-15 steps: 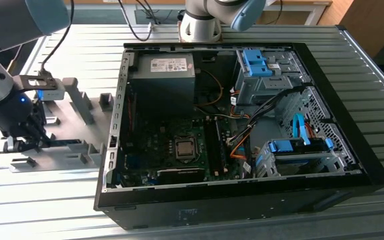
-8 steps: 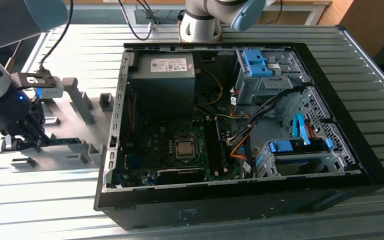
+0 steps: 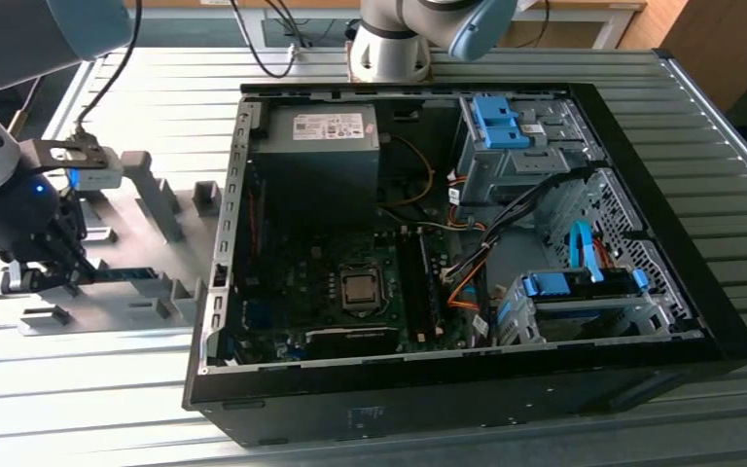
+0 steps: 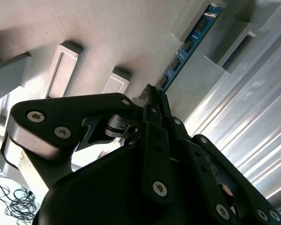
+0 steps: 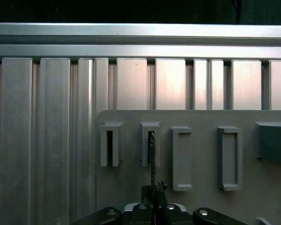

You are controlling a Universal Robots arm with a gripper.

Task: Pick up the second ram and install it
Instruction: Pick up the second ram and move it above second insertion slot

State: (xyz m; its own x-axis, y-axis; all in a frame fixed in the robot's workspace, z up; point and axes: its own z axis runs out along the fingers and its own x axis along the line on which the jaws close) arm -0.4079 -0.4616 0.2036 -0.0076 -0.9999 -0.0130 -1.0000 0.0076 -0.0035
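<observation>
Tally. Open computer case [image 3: 685, 326]: one, on one desk [image 3: 114, 409]. Inside it: one power supply [image 3: 315, 146], one processor socket [image 3: 361, 289], two blue drive caddies [image 3: 504, 122]. At the case's 9 o'clock, exterior view: one tool [image 4: 155, 96], one ram stick [image 4: 189, 44]. First wrist view: five grey holder blocks [image 5: 181, 157].

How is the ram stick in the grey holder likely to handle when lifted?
The second ram is a thin flat board, so it is probably stiff and light. Standing on edge in the grey holder block, it would likely tip if freed unsupported. Its exposed chips suggest fragility where the gripper pinches it.
</observation>
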